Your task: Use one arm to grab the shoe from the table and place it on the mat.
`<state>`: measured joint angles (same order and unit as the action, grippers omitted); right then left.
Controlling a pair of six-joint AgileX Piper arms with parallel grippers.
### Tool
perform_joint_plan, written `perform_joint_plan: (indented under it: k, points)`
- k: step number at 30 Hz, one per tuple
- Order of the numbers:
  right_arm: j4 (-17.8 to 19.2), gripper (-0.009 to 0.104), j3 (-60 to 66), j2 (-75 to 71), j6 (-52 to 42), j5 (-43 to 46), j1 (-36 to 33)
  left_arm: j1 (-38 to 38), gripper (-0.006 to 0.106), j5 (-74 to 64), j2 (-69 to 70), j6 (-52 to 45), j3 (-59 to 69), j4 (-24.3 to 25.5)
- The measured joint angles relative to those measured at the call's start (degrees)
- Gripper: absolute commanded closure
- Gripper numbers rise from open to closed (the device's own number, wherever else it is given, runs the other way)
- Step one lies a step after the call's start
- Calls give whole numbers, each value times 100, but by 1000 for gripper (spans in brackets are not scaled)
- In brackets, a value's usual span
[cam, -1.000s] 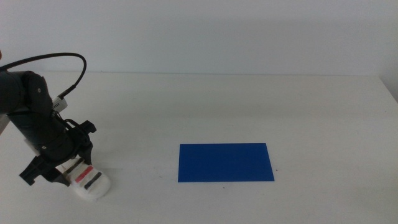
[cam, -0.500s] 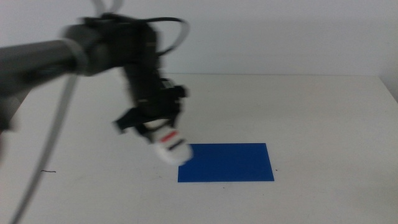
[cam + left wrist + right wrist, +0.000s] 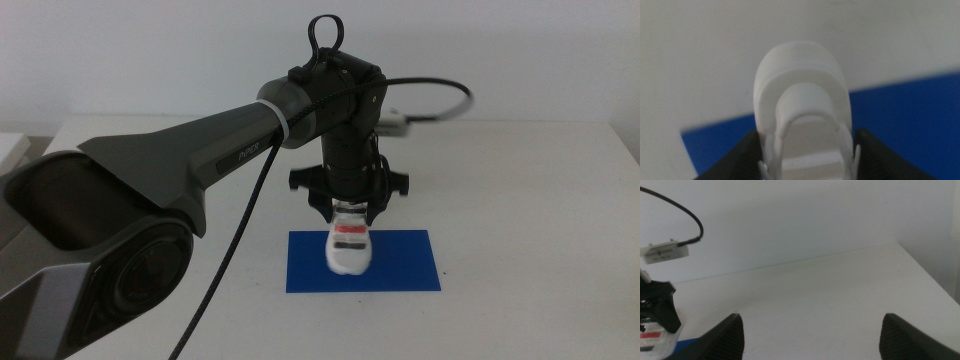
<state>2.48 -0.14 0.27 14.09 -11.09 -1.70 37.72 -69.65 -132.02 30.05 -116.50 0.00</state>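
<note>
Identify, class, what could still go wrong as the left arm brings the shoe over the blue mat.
1. The left gripper holds the shoe by one end, its free end hanging towards the mat; if released from there, it may tip or roll.
2. The shoe hangs over the mat's left part, so it could end up partly on the table.
3. The right gripper waits aside with jaws open, posing little risk.

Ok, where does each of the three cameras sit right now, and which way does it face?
Middle view: looks forward and down over the table; the left arm holds the shoe over the mat.
Left wrist: above the left gripper, looking down its fingers at shoe and mat.
Right wrist: low at the right gripper, facing across the table.
All three show the shoe.
</note>
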Motion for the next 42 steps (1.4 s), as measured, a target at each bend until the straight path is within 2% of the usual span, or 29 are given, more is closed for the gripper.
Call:
perform_joint_plan:
  k: [4, 7, 10, 13, 16, 21, 26, 29, 30, 34, 35, 38, 42]
  points:
    - [0, 16, 0, 0, 0, 0, 0, 0, 101, -23, -8, -2926, 0, -206]
    - [0, 16, 0, 0, 0, 0, 0, 0, 101, -23, -8, -5366, 0, -629]
    - [0, 16, 0, 0, 0, 0, 0, 0, 101, -23, -8, -7132, 0, -958]
    - [0, 16, 0, 0, 0, 0, 0, 0, 101, -23, -8, -8192, 0, -1099]
    - [0, 16, 0, 0, 0, 0, 0, 0, 101, -23, -14, -8744, 0, -1099]
    - [0, 16, 0, 0, 0, 0, 0, 0, 100, -23, -22, -9112, 0, -1099]
    - [0, 16, 0, 0, 0, 0, 0, 0, 88, -23, -130, -9159, 0, -1099]
    - [0, 16, 0, 0, 0, 0, 0, 0, 77, -23, -203, -9159, 0, -1099]
    - [0, 16, 0, 0, 0, 0, 0, 0, 37, -23, -205, -9159, 0, -1099]
    - [0, 16, 0, 0, 0, 0, 0, 0, 10, -23, -215, -9159, 0, -1108]
    - [0, 16, 0, 0, 0, 0, 0, 0, 7, -23, -215, -9159, 0, -1112]
    - [0, 16, 0, 0, 0, 0, 0, 0, 7, -14, -215, -9159, 0, -1122]
    - [0, 16, 0, 0, 0, 0, 0, 0, 7, -14, -7, -8755, -3, -852]
